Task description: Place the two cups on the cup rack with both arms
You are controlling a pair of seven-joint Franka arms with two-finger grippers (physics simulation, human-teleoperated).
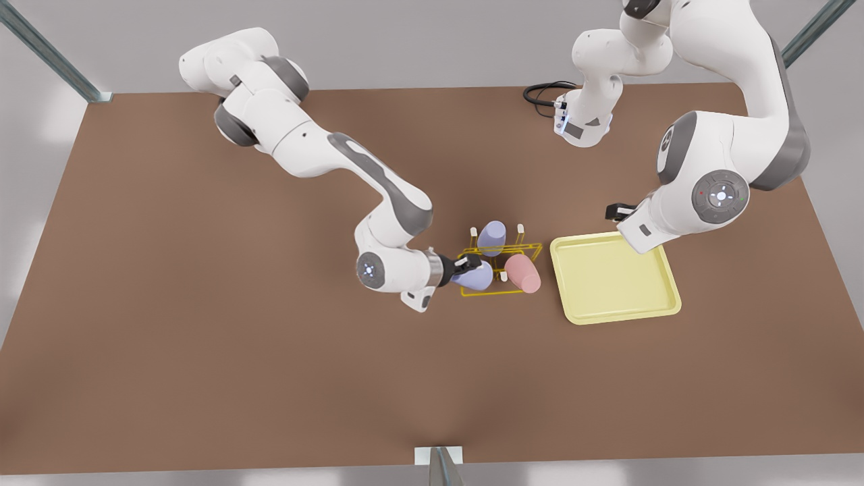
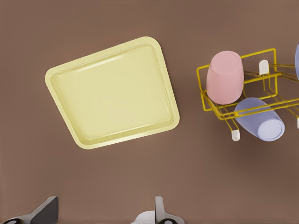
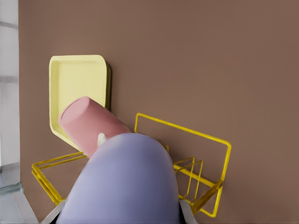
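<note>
1. Two white arms are seen over the brown table (image 1: pixel 202 304) in the front view, one in the upper left of the frame and one in the upper right.
2. The right gripper (image 1: pixel 466 264) is located just left of the centre of the front view, at the cup rack (image 1: pixel 501 268). Its fingers are closed on a lavender cup (image 1: pixel 476 275), which is held tilted at the left end of the rack.
3. In the right wrist view the held lavender cup (image 3: pixel 126 184) is seen close to the camera, with the yellow wires of the rack (image 3: pixel 205 163) behind it.
4. A pink cup (image 1: pixel 523 273) is placed on the rack, leaning, just beside the held cup.
5. A second lavender cup (image 1: pixel 492 237) is placed on a peg at the upper side of the rack in the front view.
6. The left gripper (image 2: pixel 100 212) is found at the lower edge of the left wrist view. Its fingers (image 2: pixel 161 210) are spread apart and nothing is held between them.
7. A pale yellow tray (image 1: pixel 665 307) is lying flat at the right of the rack in the front view, near it but not touching.
8. A black cable (image 1: pixel 543 93) is lying at the top of the table.
</note>
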